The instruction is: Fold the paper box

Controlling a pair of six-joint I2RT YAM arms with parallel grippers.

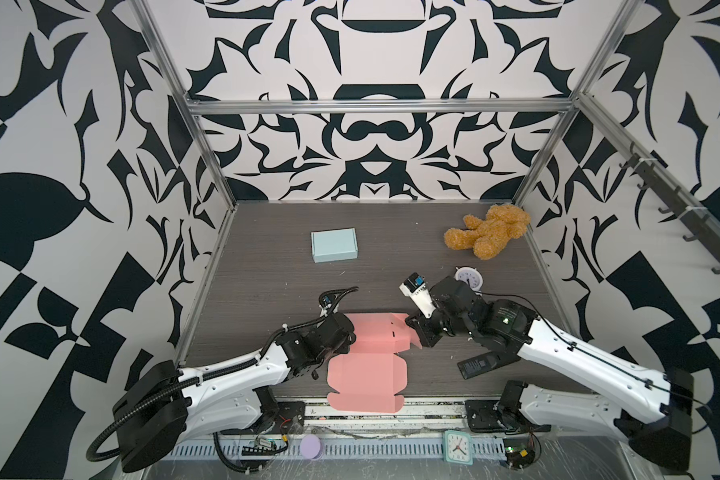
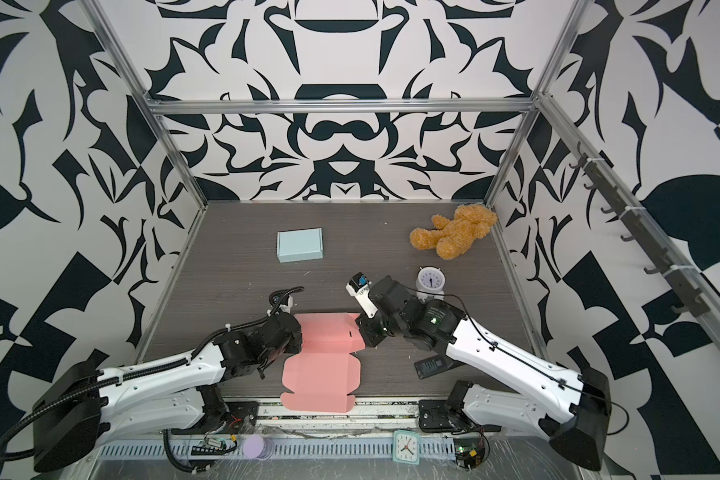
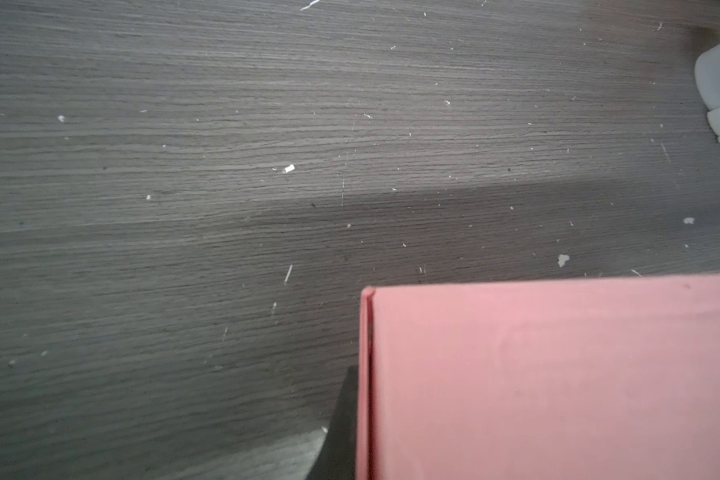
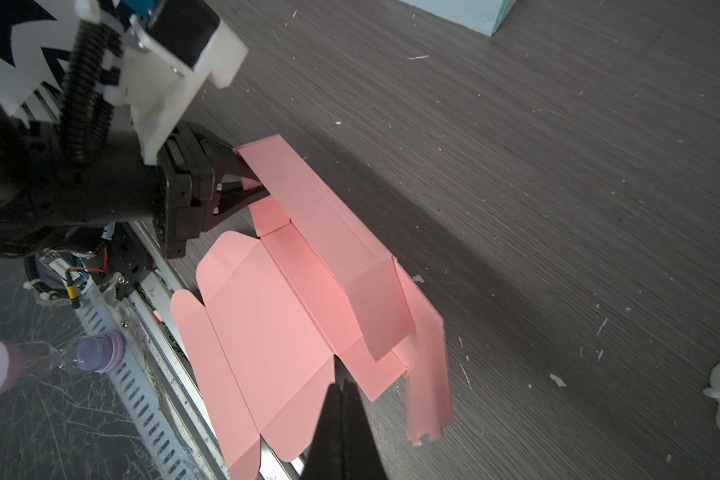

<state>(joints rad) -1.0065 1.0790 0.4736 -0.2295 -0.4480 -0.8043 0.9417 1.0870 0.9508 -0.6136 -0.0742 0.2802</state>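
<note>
Pink paper box (image 1: 366, 376) across table (image 1: 267, 266) front edge, open wood beyond.

Bright, even light casts soft shadows across the table (image 4: 558, 166), paper box (image 3: 558, 374) slightly blurred.

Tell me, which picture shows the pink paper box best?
The right wrist view: the pink paper box shows nearly whole, flat flaps and one raised folded wall. Both top views show it smaller, its ends hidden under the arms. The left wrist view shows only one corner.
</note>
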